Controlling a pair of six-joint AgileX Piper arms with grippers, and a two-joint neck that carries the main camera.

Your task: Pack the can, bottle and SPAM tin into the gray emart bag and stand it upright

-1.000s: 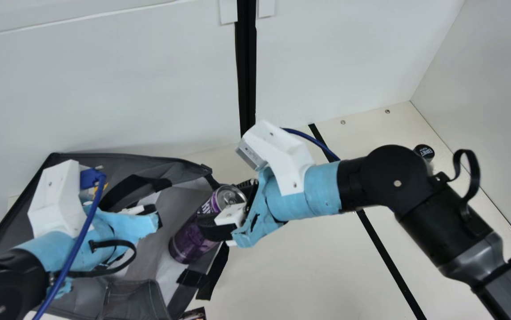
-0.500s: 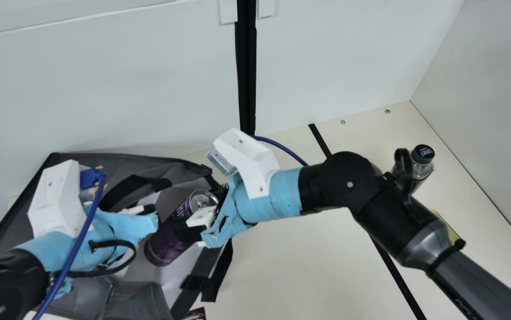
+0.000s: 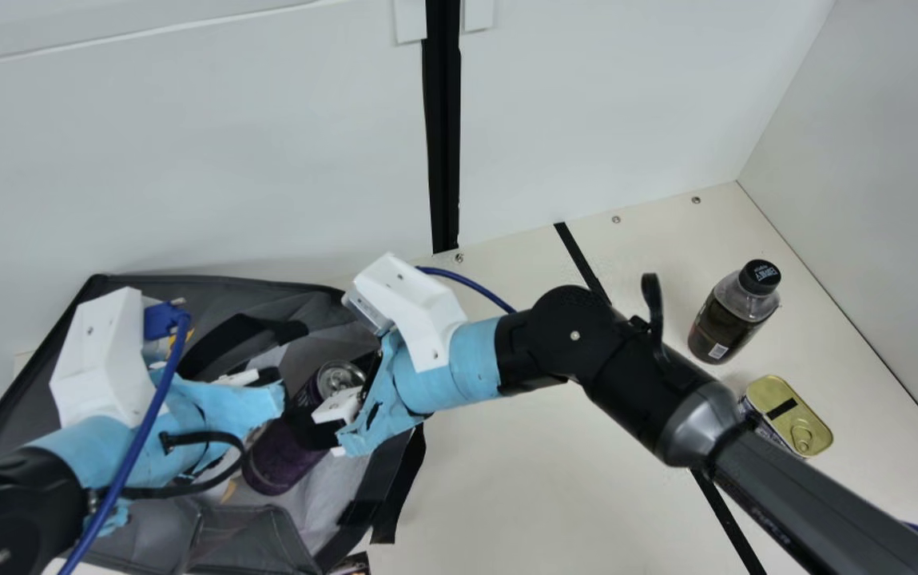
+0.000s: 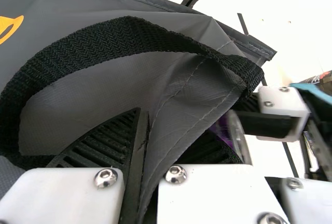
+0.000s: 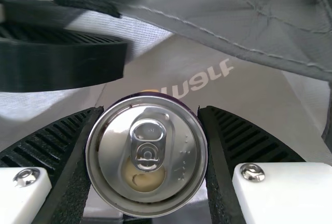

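The right gripper (image 3: pixel 305 422) grips the can (image 5: pixel 148 151) between its fingers, just beside the left gripper (image 3: pixel 269 375), which pinches the gray bag (image 4: pixel 174 125).

Cream table (image 3: pixel 530 487) with gray bag (image 3: pixel 239 535), bottle (image 3: pixel 726 323), SPAM tin (image 3: pixel 800 415)

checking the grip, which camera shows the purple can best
Right wrist view: the can's whole lid shows between the right gripper's fingers. Main view has lid and side, part covered by that gripper; left wrist view, a sliver beyond the bag.

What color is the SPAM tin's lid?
Gold, with a black strip across it; the main view shows the lid best.
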